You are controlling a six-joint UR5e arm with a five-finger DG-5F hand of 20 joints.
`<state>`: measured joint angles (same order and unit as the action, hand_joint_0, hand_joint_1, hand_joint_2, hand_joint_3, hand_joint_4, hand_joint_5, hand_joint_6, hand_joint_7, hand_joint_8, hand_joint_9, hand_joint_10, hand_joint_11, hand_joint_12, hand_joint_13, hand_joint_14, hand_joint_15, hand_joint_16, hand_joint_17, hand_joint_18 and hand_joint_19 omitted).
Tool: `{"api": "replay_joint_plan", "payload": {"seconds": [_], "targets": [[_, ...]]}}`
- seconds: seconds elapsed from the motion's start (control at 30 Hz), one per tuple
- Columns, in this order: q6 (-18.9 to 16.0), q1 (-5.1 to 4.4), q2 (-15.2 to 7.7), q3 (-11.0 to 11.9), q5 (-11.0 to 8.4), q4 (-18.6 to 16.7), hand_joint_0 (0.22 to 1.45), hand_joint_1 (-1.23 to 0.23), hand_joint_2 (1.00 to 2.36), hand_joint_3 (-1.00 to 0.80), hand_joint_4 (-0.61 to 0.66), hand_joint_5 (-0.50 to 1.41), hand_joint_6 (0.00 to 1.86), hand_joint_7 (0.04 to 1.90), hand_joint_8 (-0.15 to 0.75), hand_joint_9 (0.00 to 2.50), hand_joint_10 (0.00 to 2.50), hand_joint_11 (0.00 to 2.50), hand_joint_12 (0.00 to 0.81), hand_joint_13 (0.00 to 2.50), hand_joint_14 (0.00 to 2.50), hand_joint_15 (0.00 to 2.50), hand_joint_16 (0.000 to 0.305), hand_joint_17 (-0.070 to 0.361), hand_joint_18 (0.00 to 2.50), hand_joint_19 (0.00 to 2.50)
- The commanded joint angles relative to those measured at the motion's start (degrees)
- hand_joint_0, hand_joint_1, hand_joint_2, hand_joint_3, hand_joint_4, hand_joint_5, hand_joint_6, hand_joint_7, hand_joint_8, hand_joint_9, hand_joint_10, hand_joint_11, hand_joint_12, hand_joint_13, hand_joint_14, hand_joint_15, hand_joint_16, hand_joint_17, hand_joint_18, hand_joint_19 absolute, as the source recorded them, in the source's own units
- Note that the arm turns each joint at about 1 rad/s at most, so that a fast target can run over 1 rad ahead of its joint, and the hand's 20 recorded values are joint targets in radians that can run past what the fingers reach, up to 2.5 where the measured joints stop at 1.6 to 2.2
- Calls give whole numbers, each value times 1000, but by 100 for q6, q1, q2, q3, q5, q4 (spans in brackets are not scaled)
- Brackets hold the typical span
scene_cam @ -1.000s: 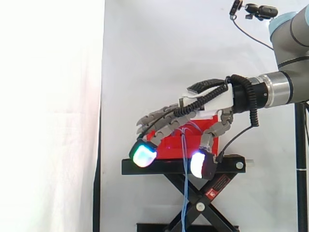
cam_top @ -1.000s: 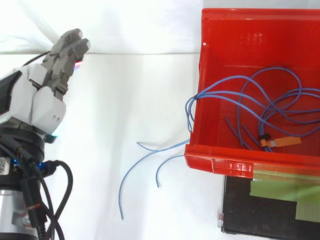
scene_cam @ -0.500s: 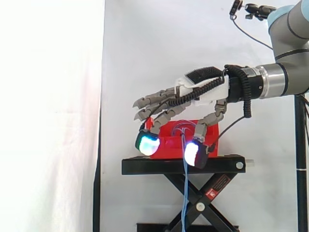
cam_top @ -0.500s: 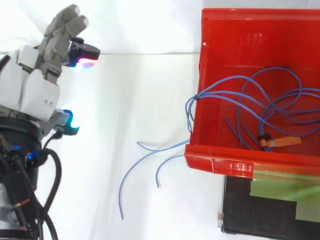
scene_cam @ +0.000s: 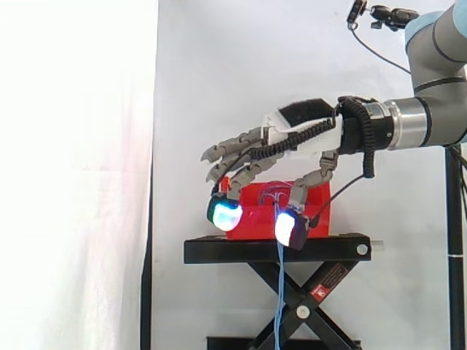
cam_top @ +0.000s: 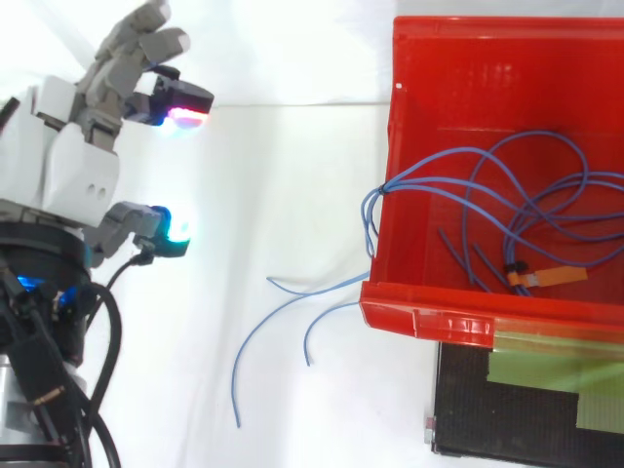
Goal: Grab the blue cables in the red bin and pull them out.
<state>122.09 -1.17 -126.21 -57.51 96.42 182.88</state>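
Several blue cables (cam_top: 382,187) are noted in loose loops inside the red bin (cam_top: 429,58). They are bunched at a notch in the bin's left wall, as seen from above, and spilled out over it. Their free ends are seen trailing beyond the bin's edge. In the side view the same strands (scene_cam: 279,292) are seen hanging straight down past the front of the black stand (scene_cam: 219,250) on which the bin is set. An orange strip (cam_top: 556,277) is recorded among the loops on the bin floor.

From above, the hand (cam_top: 73,175) is placed well apart from the bin, off to its left, with the palm's back turned up. From the side, the hand (scene_cam: 299,135) is held level, a little higher than the bin, fingers angled downward. The fingers are spread apart and gently bent; nothing is gripped and no cable is touched. One pad (cam_top: 180,112) is lit magenta-red, another (scene_cam: 225,215) cyan. A white curtain (scene_cam: 73,146) is hung behind.
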Motion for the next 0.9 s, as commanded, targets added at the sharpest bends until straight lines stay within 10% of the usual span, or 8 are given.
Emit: {"api": "replay_joint_plan", "payload": {"seconds": [0.0, 0.17, 0.87], "targets": [[3, 11, 0, -182, 0, -68, 808, -1073, 1000, -1000, 186, 645, 0, 633, 257, 525, 11, 354, 327, 246, 11, 313, 44, 98, 342, 543], [-23, 20, 0, -569, -9, -411, 810, -1067, 1000, -1000, 185, 666, 57, 619, 263, 571, 12, 380, 328, 282, 11, 321, 43, 97, 389, 565], [970, 204, 0, -533, 18, -472, 705, -1096, 1000, -1000, 221, 602, 276, 521, 286, 582, 13, 443, 358, 293, 11, 339, 48, 109, 434, 564]]}}
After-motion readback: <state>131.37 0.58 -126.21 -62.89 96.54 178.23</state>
